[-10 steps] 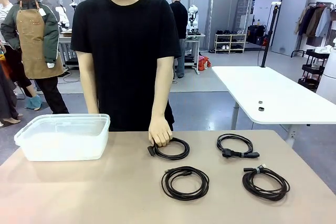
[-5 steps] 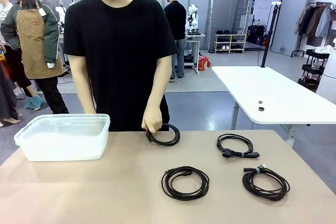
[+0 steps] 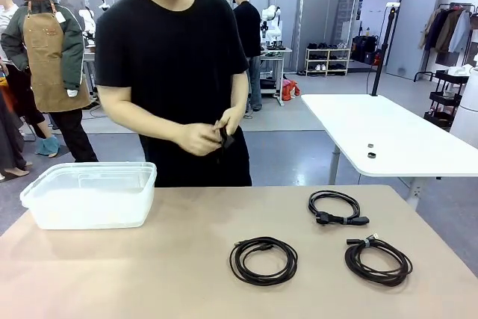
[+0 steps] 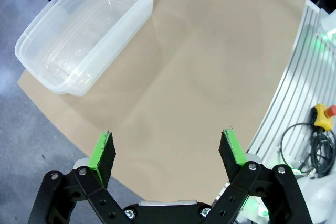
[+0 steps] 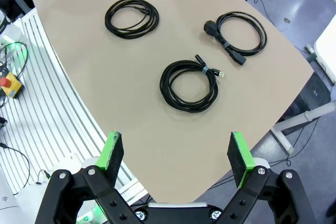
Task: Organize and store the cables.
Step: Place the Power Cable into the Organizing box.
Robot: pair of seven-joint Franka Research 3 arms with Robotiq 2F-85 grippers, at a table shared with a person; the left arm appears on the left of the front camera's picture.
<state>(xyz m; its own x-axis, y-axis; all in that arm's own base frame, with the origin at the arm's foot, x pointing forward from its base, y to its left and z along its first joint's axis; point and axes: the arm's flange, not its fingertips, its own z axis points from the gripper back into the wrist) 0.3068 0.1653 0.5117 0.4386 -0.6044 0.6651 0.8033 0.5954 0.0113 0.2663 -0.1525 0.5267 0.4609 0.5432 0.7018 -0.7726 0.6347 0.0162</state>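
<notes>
Front view, and the table (image 3: 149, 282) fills the lower frame, tan and broad. Behind its far edge stands the person (image 3: 175, 57) in a black tee, both hands (image 3: 198, 138) up at waist height, well above the tabletop, gripping the held cable (image 3: 226, 138) between them; against the dark shirt its shape is hard to make out. The tub (image 3: 89, 199), clear plastic, sits at the table's far left. Three cables lie on the right half, each apart from the others: the far coil (image 3: 336, 208) with chunky plugs, the mid coil (image 3: 263, 260) nearer the robot, and the right coil (image 3: 378, 261) out toward the right edge.

Left wrist view now: the left gripper (image 4: 167, 140) hangs over bare table, jaws spread wide, holding nothing and touching nothing, with the tub (image 4: 89, 30) ahead to the upper left.

Right wrist view: the right gripper (image 5: 176, 142) also has its jaws wide apart and empty, well above the table's edge. The right coil (image 5: 189, 85) lies nearest ahead of it, the far coil (image 5: 239, 31) and mid coil (image 5: 132, 17) beyond
</notes>
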